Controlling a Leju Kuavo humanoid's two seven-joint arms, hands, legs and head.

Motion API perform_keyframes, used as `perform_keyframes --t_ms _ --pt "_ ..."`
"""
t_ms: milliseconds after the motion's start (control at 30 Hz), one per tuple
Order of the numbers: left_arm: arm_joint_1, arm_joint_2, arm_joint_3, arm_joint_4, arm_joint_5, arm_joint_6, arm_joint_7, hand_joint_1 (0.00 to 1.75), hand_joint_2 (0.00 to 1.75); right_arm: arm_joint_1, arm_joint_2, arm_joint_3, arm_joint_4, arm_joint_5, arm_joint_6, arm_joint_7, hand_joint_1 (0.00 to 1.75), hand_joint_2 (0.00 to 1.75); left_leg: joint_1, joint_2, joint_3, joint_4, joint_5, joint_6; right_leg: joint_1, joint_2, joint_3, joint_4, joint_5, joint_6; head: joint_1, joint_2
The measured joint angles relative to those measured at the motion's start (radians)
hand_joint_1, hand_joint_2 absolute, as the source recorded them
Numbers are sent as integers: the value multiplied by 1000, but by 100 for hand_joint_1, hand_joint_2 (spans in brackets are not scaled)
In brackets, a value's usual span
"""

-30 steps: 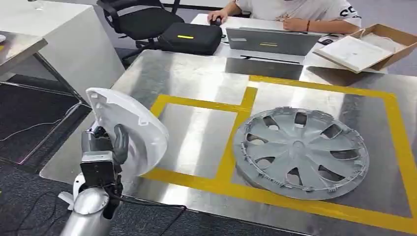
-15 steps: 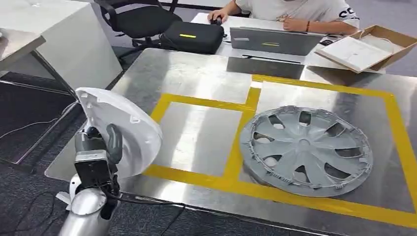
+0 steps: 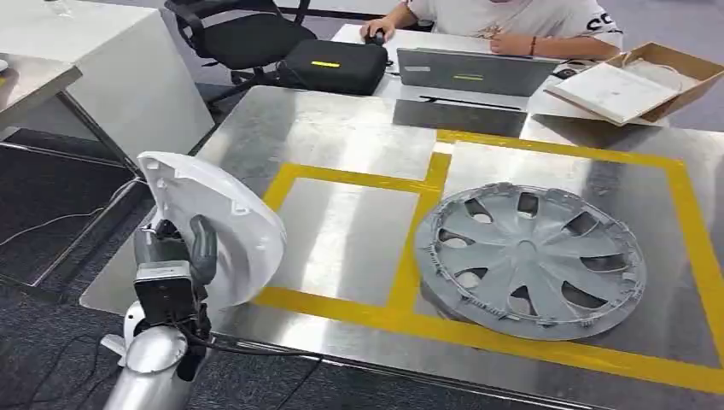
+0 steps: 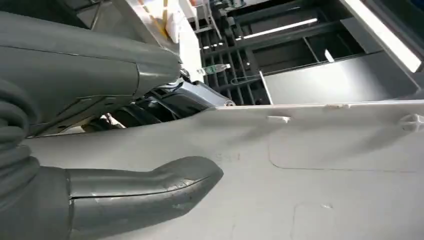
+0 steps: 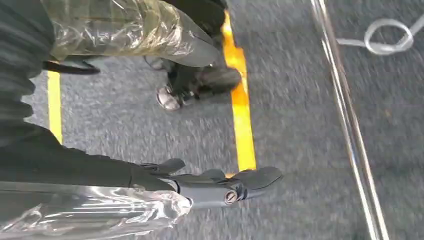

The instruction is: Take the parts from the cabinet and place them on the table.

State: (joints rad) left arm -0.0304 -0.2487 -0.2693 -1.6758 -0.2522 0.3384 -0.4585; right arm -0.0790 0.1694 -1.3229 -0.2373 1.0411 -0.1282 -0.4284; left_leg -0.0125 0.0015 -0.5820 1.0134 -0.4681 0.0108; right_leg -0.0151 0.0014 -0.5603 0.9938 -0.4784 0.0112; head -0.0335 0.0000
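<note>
We found the white part (image 3: 213, 226), a curved shell-like panel, held upright at the near left corner of the desk (image 3: 341, 137). Its long axis ran from upper left, away from the robot, down to lower right toward the desk's front edge; its hollow inner face, with small moulded tabs, turned toward the robot and its bulging side faced over the desk. The left robot hand (image 3: 183, 248) gripped it from behind, thumb (image 4: 145, 187) laid flat on the inner face and dark fingers (image 4: 185, 97) on the far side.

The grey wheel cover (image 3: 529, 260) lay flat on the desk inside the right-hand box of yellow tape (image 3: 410, 256), well apart from the white part. The left-hand taped box was beside the held part.

The desk was brushed metal, reflective. Beyond it we noted a laptop (image 3: 474, 70), a black case (image 3: 337, 64), an open cardboard box (image 3: 649, 77), an office chair (image 3: 239, 34) and a seated person (image 3: 512, 17). A white cabinet (image 3: 111, 68) stood at left on dark carpet.

The right robot hand (image 5: 215, 182) hung over grey carpet with yellow floor lines; it was open, with its fingers extended.
</note>
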Motion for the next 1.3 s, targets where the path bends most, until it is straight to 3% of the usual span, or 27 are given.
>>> perform_keyframes --t_ms 33,133,167,200,233,300,333,367,433,500,567,633,667,700,733,800,833,867,967,1033,1067,1133,1167,1200,1233,1267,1300 --pt "-2 0 1 0 0 1 0 175 175 -2 0 0 0 -2 0 -1 0 175 1 -1 -12 30 -26 -10 0 0 0 -2 1 -5 -10 0" --pt "0 2 1 0 0 2 0 175 175 -2 0 -1 0 -2 2 -3 0 175 16 -1 -110 250 -135 -28 -1 0 -4 -1 2 -9 -11 0" --pt "1 2 2 0 0 2 0 175 175 -1 0 -1 0 -2 2 -3 0 175 19 -1 -127 289 -142 -30 -2 0 -4 -1 2 -8 -12 0" --pt "2 2 3 0 0 2 0 175 175 -1 0 -1 0 -2 2 -3 0 175 22 -1 -121 282 -124 -31 -2 0 -3 -1 2 -8 -11 0" --pt "2 2 3 0 0 2 0 175 175 -1 0 -1 0 -2 2 -3 0 175 24 -1 -99 239 -90 -31 -3 0 -3 -1 2 -7 -11 0" --pt "2 2 3 0 0 2 0 175 175 -1 0 -1 0 -1 6 -5 0 175 25 -1 -11 71 -4 -28 -5 2 1 -1 3 -1 -11 0" --pt "1 2 3 0 0 2 0 175 175 -2 0 -1 0 -1 8 -5 0 175 23 -1 18 13 0 -25 -3 3 0 0 3 5 -11 0" --pt "1 1 2 0 0 2 0 175 175 -3 0 -1 0 -1 9 -5 0 175 20 -2 28 -11 -7 -20 2 7 -5 5 2 14 -10 0" --pt "3 1 2 0 0 3 0 175 175 -2 0 -1 0 -1 13 -5 0 175 17 -1 18 -5 -9 -11 -1 6 -11 0 8 25 -10 0" --pt "2 -1 2 0 0 3 0 175 175 -2 0 -1 0 -1 16 -4 0 175 23 4 21 -19 2 9 -6 7 -16 3 3 39 -11 0" --pt "0 -1 1 0 0 3 0 175 175 -2 0 -2 0 -1 16 -3 0 175 20 10 19 -19 3 21 -5 4 -58 89 -56 41 2 0" --pt "3 -1 2 0 0 5 0 175 175 0 0 -2 0 -1 14 0 0 175 15 14 16 -19 2 26 -5 4 -132 251 -128 43 0 0" --pt "3 -1 1 1 0 5 0 175 175 1 0 -3 0 -1 12 3 0 175 12 14 15 -18 2 26 -5 4 -158 305 -144 44 1 0" --pt "3 -1 2 2 0 6 0 175 175 4 0 -4 0 -1 8 6 0 175 9 14 16 -18 3 27 -5 4 -160 313 -134 42 0 0" --pt "3 -1 2 3 0 6 0 175 175 4 0 -4 0 -1 5 11 0 175 6 13 16 -18 3 27 -4 4 -138 272 -103 39 1 0" --pt "3 -1 2 3 0 6 0 175 175 3 0 -4 0 -1 2 14 0 175 2 12 20 -18 3 27 0 3 -48 103 -20 25 1 0" --pt "3 -1 2 3 0 6 0 175 175 1 0 -4 0 -1 -1 15 0 175 1 13 20 -17 2 26 5 -3 -12 30 -4 15 0 0" --pt "2 -1 2 3 0 7 0 175 175 -2 0 -4 0 -1 -3 18 0 175 -9 13 15 -11 -1 21 6 -7 8 2 -15 12 -1 0" --pt "2 -1 2 3 -1 18 0 175 175 2 0 -4 0 -2 -9 20 0 175 -2 16 12 -12 5 8 12 -3 3 5 -13 9 -1 0" --pt "1 0 1 3 -2 20 0 175 175 2 2 -5 0 -3 -9 20 0 175 -1 10 7 5 -15 -6 1 -4 12 -10 -3 -2 -1 0" --pt "0 0 2 3 -2 20 0 175 175 0 2 -5 0 -3 -9 20 0 175 2 7 -12 50 -48 -13 0 -4 12 -10 -2 -6 -11 0" --pt "3 1 3 3 -2 21 0 175 175 -1 2 -5 0 -3 -8 20 0 175 14 7 -84 207 -123 -26 0 -3 12 -10 -3 -9 -9 0" --pt "4 2 3 5 -2 21 0 175 175 -1 2 -5 0 -3 -8 21 0 175 17 7 -112 264 -139 -31 0 -3 11 -9 -3 -9 -11 0" --pt "4 2 3 7 -2 21 0 175 175 -1 2 -5 0 -3 -8 21 0 175 21 7 -121 279 -133 -34 0 -2 12 -8 -4 -9 -10 0" --pt "4 2 4 7 -2 22 0 175 175 0 2 -5 0 -4 -10 21 0 175 25 7 -111 254 -103 -36 0 -1 13 -8 -4 -8 -10 0" --pt "4 2 4 7 -2 23 0 175 175 -1 2 -5 0 -4 -11 23 0 175 28 7 -84 195 -61 -36 -1 1 14 -8 -4 -8 -10 0" --pt "3 2 4 7 -2 23 0 175 175 -2 2 -5 0 -5 -14 23 0 175 29 7 -39 103 -10 -34 -2 3 17 -8 -6 -4 -10 0"
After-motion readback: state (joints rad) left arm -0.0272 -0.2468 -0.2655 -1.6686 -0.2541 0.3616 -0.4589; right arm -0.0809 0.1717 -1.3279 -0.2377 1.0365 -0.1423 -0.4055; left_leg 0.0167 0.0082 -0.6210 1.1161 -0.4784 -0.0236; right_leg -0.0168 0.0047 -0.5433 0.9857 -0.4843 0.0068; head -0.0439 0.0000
